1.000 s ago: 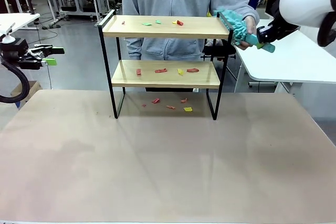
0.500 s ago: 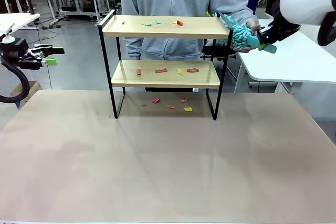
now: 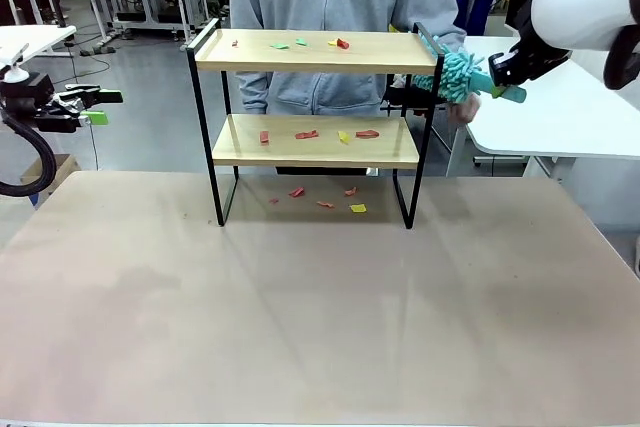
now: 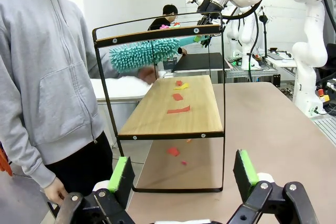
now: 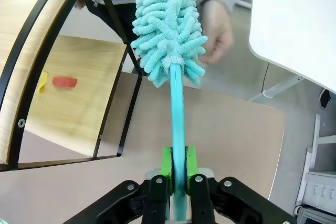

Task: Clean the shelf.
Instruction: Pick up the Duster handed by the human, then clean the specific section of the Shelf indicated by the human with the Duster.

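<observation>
The shelf (image 3: 315, 51) stands at the table's far middle, with two wooden boards in a black frame. Red and yellow scraps (image 3: 340, 44) lie on both boards and on the table beneath, green ones only on the top board. My right gripper (image 3: 497, 88) is shut on the handle of a teal fluffy duster (image 3: 455, 75), whose head hangs just outside the shelf's right rail. In the right wrist view the pads (image 5: 167, 167) clamp the duster handle (image 5: 177, 124). A person's hand (image 5: 215, 32) hovers behind the head without touching it. My left gripper (image 3: 92, 107) stays open at the far left, nothing between its pads (image 4: 122, 174).
The person stands right behind the shelf (image 4: 173, 106). A white side table (image 3: 560, 112) lies under my right arm. Several scraps (image 3: 357, 208) are scattered between the shelf's legs. The near half of the beige table (image 3: 320, 317) is bare.
The person's hand has let go of the duster and dropped lower. The duster head has sunk a little beside the right rail. My left arm has not moved.
</observation>
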Available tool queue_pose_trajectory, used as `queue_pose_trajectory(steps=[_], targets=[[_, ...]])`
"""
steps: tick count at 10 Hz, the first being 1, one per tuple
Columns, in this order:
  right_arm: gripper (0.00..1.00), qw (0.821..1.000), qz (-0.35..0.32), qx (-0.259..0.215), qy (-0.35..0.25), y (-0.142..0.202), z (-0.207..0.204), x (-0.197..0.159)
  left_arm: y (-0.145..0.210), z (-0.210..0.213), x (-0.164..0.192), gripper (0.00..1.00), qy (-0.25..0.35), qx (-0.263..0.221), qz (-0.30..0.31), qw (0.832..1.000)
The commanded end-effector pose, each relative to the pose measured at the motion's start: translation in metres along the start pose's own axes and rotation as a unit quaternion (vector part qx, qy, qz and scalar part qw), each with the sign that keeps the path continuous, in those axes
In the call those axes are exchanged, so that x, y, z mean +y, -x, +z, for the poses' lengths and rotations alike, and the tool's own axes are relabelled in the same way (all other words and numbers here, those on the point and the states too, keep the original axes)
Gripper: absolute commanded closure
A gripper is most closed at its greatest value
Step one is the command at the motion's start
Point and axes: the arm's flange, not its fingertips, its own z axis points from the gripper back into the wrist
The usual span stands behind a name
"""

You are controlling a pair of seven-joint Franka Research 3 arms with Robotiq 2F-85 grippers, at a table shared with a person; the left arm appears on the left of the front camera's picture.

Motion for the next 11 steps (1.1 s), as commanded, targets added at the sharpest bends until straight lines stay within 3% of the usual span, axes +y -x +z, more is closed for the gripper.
queue_pose_trajectory(steps=[1, 6, 7, 11], targets=[[1.00, 1.000, -0.001, -0.004, -0.006, -0.001, 0.002, -0.001, -0.003, 0.001, 0.000, 0.00, 0.002, 0.002, -0.008, 1.000], [1.00, 1.000, -0.001, -0.004, -0.006, -0.001, 0.002, -0.001, -0.003, 0.001, 0.000, 0.00, 0.002, 0.002, -0.008, 1.000], [0.87, 1.000, 0.000, 0.000, 0.000, 0.000, 0.000, 0.000, -0.003, 0.001, 0.000, 0.00, 0.002, 0.002, -0.008, 1.000], [0.87, 0.995, 0.095, 0.040, -0.001, 0.049, 0.054, -0.068, -0.003, 0.001, 0.000, 0.00, 0.002, 0.002, -0.008, 1.000]])
